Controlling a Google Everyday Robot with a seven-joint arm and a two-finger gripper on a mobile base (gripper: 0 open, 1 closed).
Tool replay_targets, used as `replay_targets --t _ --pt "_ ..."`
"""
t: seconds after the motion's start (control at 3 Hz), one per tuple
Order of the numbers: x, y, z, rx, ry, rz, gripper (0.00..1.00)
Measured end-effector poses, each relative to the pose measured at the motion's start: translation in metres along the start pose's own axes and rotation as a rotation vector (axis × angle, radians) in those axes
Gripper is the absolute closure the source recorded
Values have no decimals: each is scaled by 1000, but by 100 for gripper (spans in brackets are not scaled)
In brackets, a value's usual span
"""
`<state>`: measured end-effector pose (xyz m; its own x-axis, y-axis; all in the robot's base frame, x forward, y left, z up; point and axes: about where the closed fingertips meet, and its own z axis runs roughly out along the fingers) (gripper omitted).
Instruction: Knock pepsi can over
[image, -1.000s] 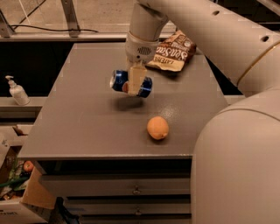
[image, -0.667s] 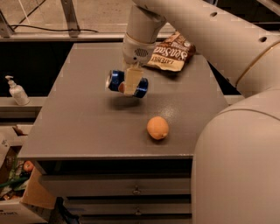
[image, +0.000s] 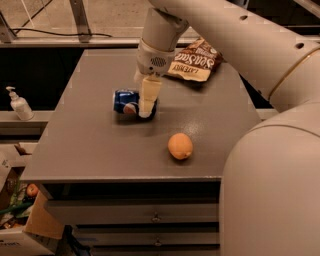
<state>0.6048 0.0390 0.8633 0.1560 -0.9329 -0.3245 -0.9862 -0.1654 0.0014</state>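
Note:
The pepsi can (image: 126, 102) is blue with a round logo and lies on its side on the grey table (image: 100, 145), left of centre. My gripper (image: 146, 109) comes down from the white arm and sits at the can's right end, covering part of it. The can's right end is hidden behind the gripper.
An orange fruit (image: 180, 146) sits near the table's front edge, right of the can. A brown snack bag (image: 196, 64) lies at the back right. A soap bottle (image: 19, 104) stands on a shelf to the left. Drawers (image: 155, 216) run below the tabletop.
The can and my gripper have shifted left and down; the can now rests on its side on the tabletop.

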Motion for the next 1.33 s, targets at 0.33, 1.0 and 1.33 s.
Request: replay_targets --t 0.33,1.0,1.33 --pt "-2 2 2 -4 -9 1 0" --pt "17 10 -6 32 -98 79 0" --pt "42 25 -15 90 -228 189 0"
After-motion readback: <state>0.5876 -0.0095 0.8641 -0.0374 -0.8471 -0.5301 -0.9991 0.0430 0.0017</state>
